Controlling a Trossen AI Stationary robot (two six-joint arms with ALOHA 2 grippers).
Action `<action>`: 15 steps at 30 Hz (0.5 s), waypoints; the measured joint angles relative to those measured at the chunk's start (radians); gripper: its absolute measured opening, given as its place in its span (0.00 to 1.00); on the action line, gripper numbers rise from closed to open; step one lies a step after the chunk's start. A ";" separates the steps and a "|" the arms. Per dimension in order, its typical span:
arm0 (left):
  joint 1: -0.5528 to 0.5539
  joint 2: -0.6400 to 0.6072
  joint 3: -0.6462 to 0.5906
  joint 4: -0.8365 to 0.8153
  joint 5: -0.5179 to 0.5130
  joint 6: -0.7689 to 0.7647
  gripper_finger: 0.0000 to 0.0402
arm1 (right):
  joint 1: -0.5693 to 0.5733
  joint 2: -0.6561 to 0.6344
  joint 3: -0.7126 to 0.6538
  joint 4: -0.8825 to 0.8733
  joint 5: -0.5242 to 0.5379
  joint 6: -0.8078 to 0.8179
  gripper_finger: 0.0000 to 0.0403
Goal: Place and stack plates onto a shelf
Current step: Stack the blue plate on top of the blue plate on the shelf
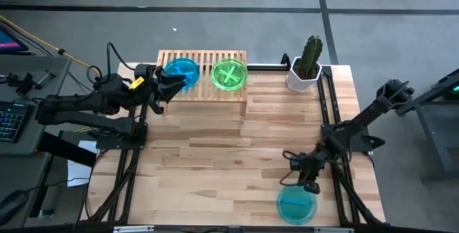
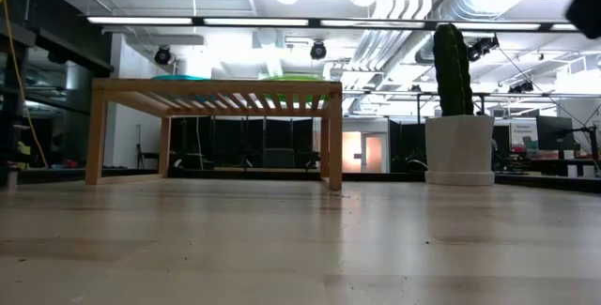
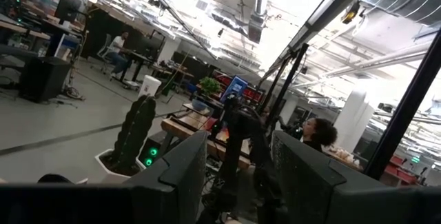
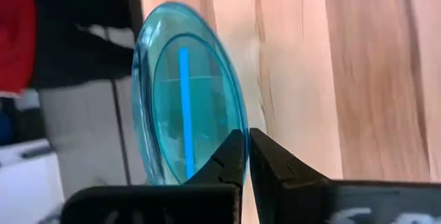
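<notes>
The bamboo shelf (image 1: 203, 82) (image 2: 216, 94) stands at the table's far side. On its slatted top rest a cyan-blue plate (image 1: 181, 72) (image 2: 183, 77) and a yellow-green plate (image 1: 229, 74) (image 2: 296, 77). My left gripper (image 1: 166, 84) (image 3: 238, 148) is open beside the left rim of the blue plate on the shelf, with nothing between its fingers. Another cyan-blue plate (image 1: 296, 204) (image 4: 189, 93) is at the table's near right edge. My right gripper (image 1: 310, 185) (image 4: 247, 145) is shut at its rim. My right gripper pinches the far right rim (image 4: 234, 131) of the blue plate between its two fingers, which come slanting down from the table's far right. The plate is lifted off the table.
A cactus in a white pot (image 1: 307, 67) (image 2: 460, 145) stands right of the shelf at the far right corner. Bare wooden tabletop (image 1: 229, 161) spreads between the shelf and the near edge. Black frame rails run along both table sides.
</notes>
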 joint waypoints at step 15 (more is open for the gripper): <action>0.000 0.000 0.000 0.181 0.001 -0.001 0.39 | -0.321 -0.040 0.002 0.497 0.075 0.056 0.00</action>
